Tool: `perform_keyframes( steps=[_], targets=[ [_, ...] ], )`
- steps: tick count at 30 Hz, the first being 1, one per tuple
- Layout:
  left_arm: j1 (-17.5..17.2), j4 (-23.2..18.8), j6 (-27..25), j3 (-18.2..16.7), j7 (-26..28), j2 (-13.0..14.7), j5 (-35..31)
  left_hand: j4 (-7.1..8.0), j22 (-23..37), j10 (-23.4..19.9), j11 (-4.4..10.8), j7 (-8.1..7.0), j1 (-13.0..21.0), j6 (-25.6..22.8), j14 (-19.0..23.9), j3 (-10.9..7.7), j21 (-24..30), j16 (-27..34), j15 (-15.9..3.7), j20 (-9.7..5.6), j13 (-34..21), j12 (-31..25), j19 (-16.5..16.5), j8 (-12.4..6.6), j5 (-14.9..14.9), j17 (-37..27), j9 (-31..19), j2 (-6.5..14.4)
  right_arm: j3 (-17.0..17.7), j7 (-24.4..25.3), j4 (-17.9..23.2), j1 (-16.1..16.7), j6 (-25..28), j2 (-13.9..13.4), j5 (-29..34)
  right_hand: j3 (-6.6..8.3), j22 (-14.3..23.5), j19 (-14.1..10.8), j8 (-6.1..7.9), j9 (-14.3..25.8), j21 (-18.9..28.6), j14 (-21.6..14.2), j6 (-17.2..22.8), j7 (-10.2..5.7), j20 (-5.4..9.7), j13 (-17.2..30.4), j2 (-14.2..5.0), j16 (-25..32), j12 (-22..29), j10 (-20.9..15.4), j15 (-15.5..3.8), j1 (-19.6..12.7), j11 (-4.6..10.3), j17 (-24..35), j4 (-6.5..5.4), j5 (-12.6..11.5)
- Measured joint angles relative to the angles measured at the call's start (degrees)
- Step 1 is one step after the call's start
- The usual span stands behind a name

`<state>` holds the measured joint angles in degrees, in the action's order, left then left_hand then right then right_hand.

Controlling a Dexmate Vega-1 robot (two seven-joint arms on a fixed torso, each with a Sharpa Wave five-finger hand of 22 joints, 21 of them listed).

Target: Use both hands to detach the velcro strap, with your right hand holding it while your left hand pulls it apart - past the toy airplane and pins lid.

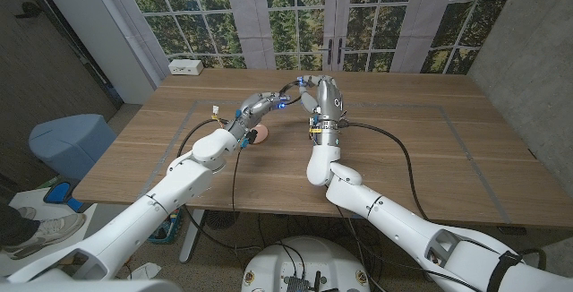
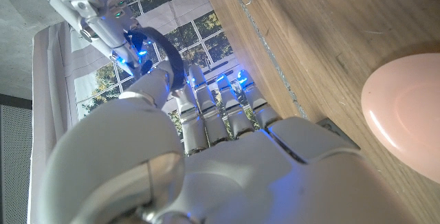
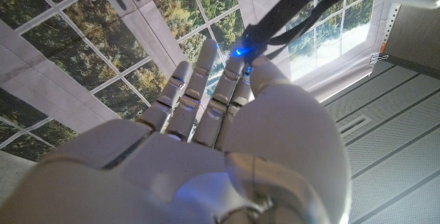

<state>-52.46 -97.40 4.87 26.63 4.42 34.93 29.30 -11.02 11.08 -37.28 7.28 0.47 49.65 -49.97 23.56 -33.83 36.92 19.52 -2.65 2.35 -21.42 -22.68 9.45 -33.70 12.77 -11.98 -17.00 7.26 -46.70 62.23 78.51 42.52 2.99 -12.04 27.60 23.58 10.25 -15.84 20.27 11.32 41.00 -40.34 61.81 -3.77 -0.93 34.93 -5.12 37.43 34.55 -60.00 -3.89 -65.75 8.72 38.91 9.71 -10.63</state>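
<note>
A black velcro strap [image 1: 293, 87] hangs in the air between my two raised hands, above the far middle of the table. My right hand [image 1: 324, 97] pinches one end of the strap [image 3: 289, 12] between thumb and fingers. In the left wrist view my left hand [image 1: 260, 106] is closing on the other end of the curved strap [image 2: 170, 53]. The two hands are close together, a short span of strap apart. A round pink pins lid [image 1: 260, 133] [image 2: 405, 121] lies on the table just below my left hand. A small pale thing, too small to make out, sits left of it.
A white box [image 1: 185, 66] stands at the table's [image 1: 421, 158] far left corner. Cables run over the wood from the hands. A blue bin [image 1: 67, 141] stands on the floor off the left edge. Windows rise behind the table.
</note>
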Motion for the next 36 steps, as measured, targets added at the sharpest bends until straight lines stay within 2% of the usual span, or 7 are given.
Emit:
perform_keyframes(
  steps=[6, 10, 25, 36],
  targets=[
    [-0.2, 0.5, 1.3, -0.2, -0.1, -0.4, 0.1, 0.69, 0.1, -1.1, -1.18, 2.46, 0.5, 0.9, 0.0, -0.21, 0.0, 0.0, 0.0, -0.34, -0.5, 0.0, -0.3, 0.0, 1.2, 0.0, 0.0, 0.5, 0.8, -0.2, -0.7, 0.0, -0.4, 0.6, -1.7, 0.0, 0.0, 0.0, -0.37, 0.0, 0.0, -0.2, 0.0, 0.0, -0.01, 0.0, 0.0, 0.0, 0.0, -0.1, -0.21, 0.0, 0.1, 0.3, 0.0, 0.0],
    [-0.4, 1.2, 2.6, -0.4, -0.8, -0.9, 0.5, 0.82, 0.3, -1.4, -1.46, 3.29, 1.0, 1.7, 0.0, -0.35, 0.4, -0.3, 0.0, -0.51, -0.8, 0.0, -0.5, 0.0, 1.9, 0.0, 0.0, 1.0, 1.6, -0.8, -1.0, 0.0, -0.6, 1.1, -3.6, 0.0, 0.0, -0.4, -0.37, 0.0, 0.0, -0.2, 0.1, 0.1, -0.42, 0.0, 0.0, -0.3, 0.0, -0.1, -0.21, 0.0, 0.1, 0.3, 0.0, 0.0],
    [-0.8, 2.0, 5.3, -0.5, -0.5, -1.8, -0.1, 1.06, 0.3, -1.3, -1.57, 3.53, 1.0, 1.8, 0.0, -0.57, 1.3, -0.3, 0.0, -0.83, -1.3, 0.3, -0.2, 0.01, 2.5, -0.3, 0.0, 1.2, 5.2, -2.4, -0.7, 0.5, -0.6, 2.5, -9.9, 0.08, 0.0, -0.4, -0.43, 0.0, 0.0, -0.3, -0.1, 0.51, -0.41, 0.2, 0.0, -0.4, 0.3, -0.4, -0.1, 0.0, -0.02, 0.8, -0.08, -0.4],
    [-0.7, 2.7, 6.5, -0.5, -1.3, -2.0, -0.3, 1.05, 0.5, -0.4, -1.24, 4.31, 0.8, 3.0, -0.4, -0.57, 1.3, -0.3, -0.01, -0.61, -1.6, 1.0, -0.4, 0.01, 3.0, -0.8, 0.0, 1.3, 7.1, -2.8, -1.1, 0.4, -0.9, 3.2, -13.5, 0.08, 0.0, -0.1, -0.81, 0.0, 0.0, -0.3, 0.2, 0.81, -0.73, 0.5, 0.0, -0.4, 0.3, -0.4, -0.1, 0.0, -0.02, 1.3, -0.08, -0.4]
  ],
)
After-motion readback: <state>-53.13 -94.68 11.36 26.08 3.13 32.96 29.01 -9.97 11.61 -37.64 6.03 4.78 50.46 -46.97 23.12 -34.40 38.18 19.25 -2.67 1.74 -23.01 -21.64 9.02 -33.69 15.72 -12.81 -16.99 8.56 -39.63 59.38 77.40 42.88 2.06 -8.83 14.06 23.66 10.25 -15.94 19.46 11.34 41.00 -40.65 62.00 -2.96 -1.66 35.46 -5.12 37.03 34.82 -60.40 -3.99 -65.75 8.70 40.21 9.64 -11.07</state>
